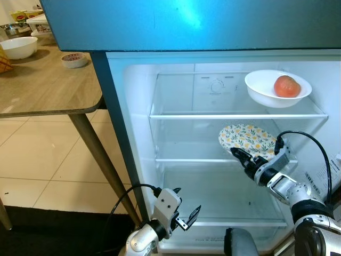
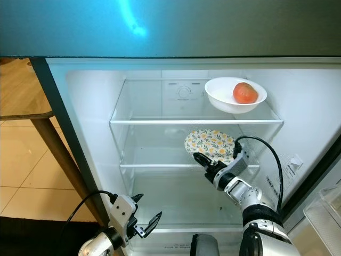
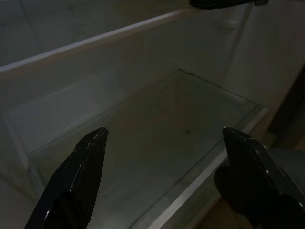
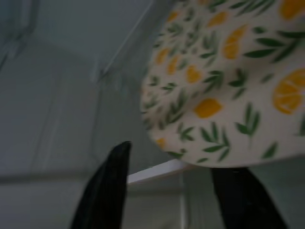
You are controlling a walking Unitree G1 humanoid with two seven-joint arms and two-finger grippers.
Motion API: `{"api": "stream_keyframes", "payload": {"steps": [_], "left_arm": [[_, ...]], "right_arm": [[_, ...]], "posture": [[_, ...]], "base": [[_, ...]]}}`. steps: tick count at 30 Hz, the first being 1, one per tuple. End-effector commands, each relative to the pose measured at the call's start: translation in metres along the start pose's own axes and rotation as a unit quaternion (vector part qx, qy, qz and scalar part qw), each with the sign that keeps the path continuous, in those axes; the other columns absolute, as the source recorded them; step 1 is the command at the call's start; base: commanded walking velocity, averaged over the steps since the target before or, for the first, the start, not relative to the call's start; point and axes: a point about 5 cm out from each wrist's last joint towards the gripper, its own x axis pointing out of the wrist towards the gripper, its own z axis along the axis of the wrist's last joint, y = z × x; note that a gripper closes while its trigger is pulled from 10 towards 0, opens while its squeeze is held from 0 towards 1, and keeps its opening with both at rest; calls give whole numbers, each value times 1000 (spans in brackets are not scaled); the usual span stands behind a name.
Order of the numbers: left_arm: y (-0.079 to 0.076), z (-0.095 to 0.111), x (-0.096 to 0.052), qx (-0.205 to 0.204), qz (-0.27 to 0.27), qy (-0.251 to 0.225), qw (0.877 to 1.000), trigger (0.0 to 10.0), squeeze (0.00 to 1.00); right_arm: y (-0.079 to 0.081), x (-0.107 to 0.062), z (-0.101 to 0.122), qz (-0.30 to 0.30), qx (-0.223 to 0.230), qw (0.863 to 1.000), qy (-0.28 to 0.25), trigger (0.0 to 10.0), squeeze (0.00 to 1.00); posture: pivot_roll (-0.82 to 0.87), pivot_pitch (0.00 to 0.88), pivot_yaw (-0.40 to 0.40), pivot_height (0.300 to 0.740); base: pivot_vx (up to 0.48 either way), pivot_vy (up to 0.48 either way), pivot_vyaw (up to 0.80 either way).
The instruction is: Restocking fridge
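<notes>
Reaching into the fridge point(image 1: 133, 106), the right claw point(image 1: 241, 156) sits open just below the lemon-print bowl point(image 1: 248, 138) on the middle shelf point(image 1: 186, 159). Above it, a white bowl point(image 1: 266, 92) holds a tomato point(image 1: 287, 86). The left claw point(image 1: 186, 218) hangs open, low.

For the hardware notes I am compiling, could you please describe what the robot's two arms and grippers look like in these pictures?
Both arms are silver metal with ribbed, rounded joint segments. The left gripper has a white boxy wrist housing and two long black tapered fingers, with a black cable looping to it. The right gripper has the same black fingers, a silver wrist with a black collar, and a black cable arching over its forearm.
</notes>
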Motion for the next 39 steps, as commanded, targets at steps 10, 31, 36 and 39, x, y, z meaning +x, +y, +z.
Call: {"api": "stream_keyframes", "payload": {"steps": [10,31,36,39], "left_arm": [[-2,2,3,-3,-2,-8,1000,10000,0],[-3,2,3,-4,-2,-8,1000,10000,0],[-4,2,3,-4,-3,-8,1000,10000,0],[-4,2,2,-3,-3,-8,1000,10000,0]], "right_arm": [[8,4,14,0,21,999,-40,0,0],[20,15,27,-44,54,991,-114,0,0],[19,16,24,-63,58,989,-116,0,0],[16,16,22,-93,63,986,-124,0,0]], "posture": [[-95,0,-11,450],[-92,0,-13,450],[-89,0,-13,450],[-87,0,-15,450]], "base": [[0,0,0],[0,0,0],[0,0,0],[0,0,0]]}}
